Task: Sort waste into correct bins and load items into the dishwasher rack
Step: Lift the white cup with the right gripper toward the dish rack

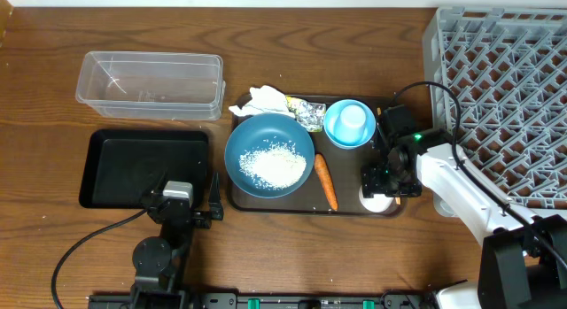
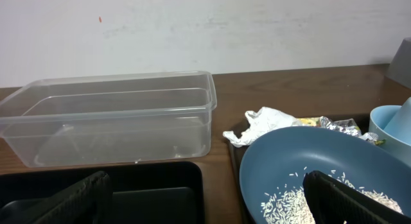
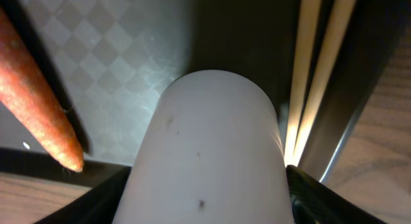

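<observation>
1. The right gripper has its jaws closing on a small white cup in the brown tray's front right corner, between the chopsticks and the carrot.
2. The left gripper has its jaws spread wide and empty at the black bin's near edge.

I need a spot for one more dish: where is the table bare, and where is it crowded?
Bare table lies behind the brown tray, between clear tub and dishwasher rack; also in front of the tray. The tray itself is crowded: dark-blue bowl, light-blue bowl, carrot, tissue, foil wrapper, white cup.
</observation>
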